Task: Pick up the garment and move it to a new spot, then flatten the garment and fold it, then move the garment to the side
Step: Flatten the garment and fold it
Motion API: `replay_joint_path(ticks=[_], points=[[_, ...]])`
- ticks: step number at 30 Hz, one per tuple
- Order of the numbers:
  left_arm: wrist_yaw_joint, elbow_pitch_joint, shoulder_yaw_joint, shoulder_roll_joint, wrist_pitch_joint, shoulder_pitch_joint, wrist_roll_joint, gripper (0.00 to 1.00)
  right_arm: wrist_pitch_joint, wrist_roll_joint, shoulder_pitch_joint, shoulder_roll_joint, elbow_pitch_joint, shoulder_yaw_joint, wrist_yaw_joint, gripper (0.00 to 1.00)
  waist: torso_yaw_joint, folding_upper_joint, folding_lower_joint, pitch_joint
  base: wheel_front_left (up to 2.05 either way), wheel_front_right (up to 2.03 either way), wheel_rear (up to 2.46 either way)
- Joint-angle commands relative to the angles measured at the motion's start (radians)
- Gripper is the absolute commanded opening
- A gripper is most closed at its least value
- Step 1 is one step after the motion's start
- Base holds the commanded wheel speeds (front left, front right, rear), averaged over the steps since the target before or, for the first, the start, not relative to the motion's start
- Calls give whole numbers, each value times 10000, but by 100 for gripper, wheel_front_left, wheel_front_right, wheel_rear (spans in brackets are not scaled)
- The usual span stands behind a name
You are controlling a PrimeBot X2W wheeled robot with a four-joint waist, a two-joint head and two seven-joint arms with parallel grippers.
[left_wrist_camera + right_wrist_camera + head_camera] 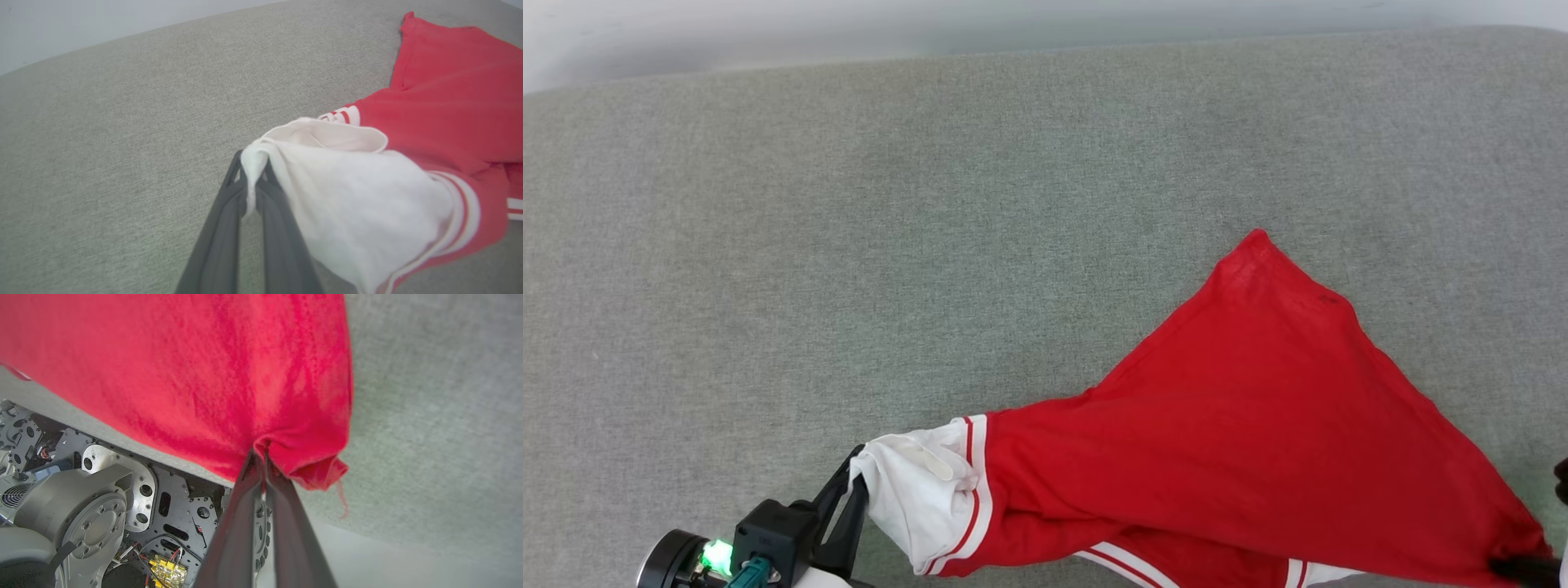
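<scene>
The garment [1241, 425] (a red jersey with white, red-striped sleeves) fills the lower right of the head view. It lies partly on the grey cloth-covered counter [931, 204] and is partly drawn out between the two pincers. The left pincer [856, 467], at the lower left of that frame, is clenched on the edge of the white sleeve [923, 490]. In the left wrist view its fingers [220, 228] pinch a thin fold of white cloth at the centre of the frame. The right pincer [1515, 565], at the lower right edge, is clenched on a bunched corner of the red body. The right wrist view shows that cloth gathered at the tips in mid-frame, with a loose thread [342, 500] dangling just beside. The far corner [1258, 241] rests flat on the counter at centre right. The jersey looks light, thin and limp — it sags between the holds and creases wherever it is gathered, so it probably won't keep any shape unsupported. It seems sturdy enough not to tear, though a pinch on so small a fold could slip. The hems, the seams and the thicker striped cuffs look like the surest places to grip. Two holds set well apart should spread it most evenly.
</scene>
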Motion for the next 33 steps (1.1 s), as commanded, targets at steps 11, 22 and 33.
replay_joint_path(ticks=[11, 22, 33], points=[[-83, 78, 79, -101, -40, -85, 51, 0, -106, -1140, -1577, -245, -1248, -2334, -5, 100, 93, 0, 0, -73, 0, 0, 0], [-391, 197, -132, -496, 89, -938, 467, 0, 3797, -2443, -5307, 1306, -1929, -1805, -5, 100, 706, 0, 0, 723, 0, 0, 0], [-606, 372, -267, -983, 106, -1743, 841, 0, 5163, -3105, -7836, 3230, 406, 467, -5, 100, 1295, 0, 0, 1791, 0, 0, 0]])
